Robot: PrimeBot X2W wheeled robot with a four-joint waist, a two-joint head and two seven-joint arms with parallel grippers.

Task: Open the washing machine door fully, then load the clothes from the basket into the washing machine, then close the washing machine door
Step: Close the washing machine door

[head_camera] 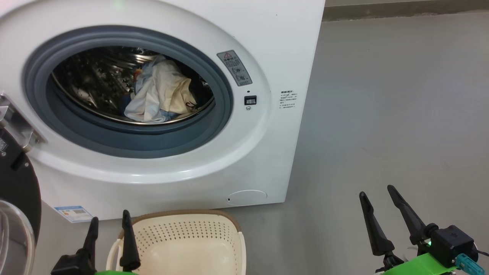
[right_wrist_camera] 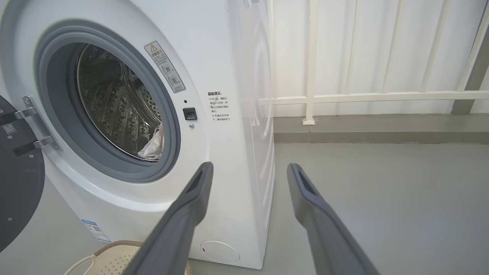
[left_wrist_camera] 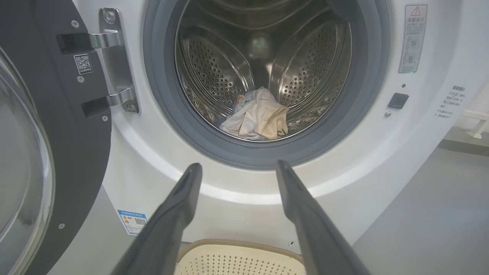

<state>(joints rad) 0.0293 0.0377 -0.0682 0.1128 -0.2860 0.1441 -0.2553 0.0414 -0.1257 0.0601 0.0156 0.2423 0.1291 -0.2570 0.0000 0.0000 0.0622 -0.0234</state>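
Washing machine (head_camera: 267, 38): white front-loader on the grey floor (head_camera: 382, 114).
Washing machine door (head_camera: 19, 183): swung open at the left.
Clothes (head_camera: 160, 95): cream-white and light blue heap low in the drum (left_wrist_camera: 214, 65).
Basket (head_camera: 191, 229): on the floor just before the machine.
Warning sticker (head_camera: 234, 68): grey with a red triangle, its writing too small to read.
Blue label (head_camera: 74, 214): at the front's lower left, print unreadable.
QR sticker (left_wrist_camera: 83, 63): on the door's black inner face.
Left pincer (head_camera: 110, 217): fingers apart, holding nothing, by the basket.
Right pincer (head_camera: 376, 193): fingers apart, holding nothing, over the floor.

Cream-white and seemingly pale-blue clothes (head_camera: 160, 93) inside the washing machine (head_camera: 275, 38), basket (head_camera: 191, 229) on the floor (head_camera: 382, 114) below
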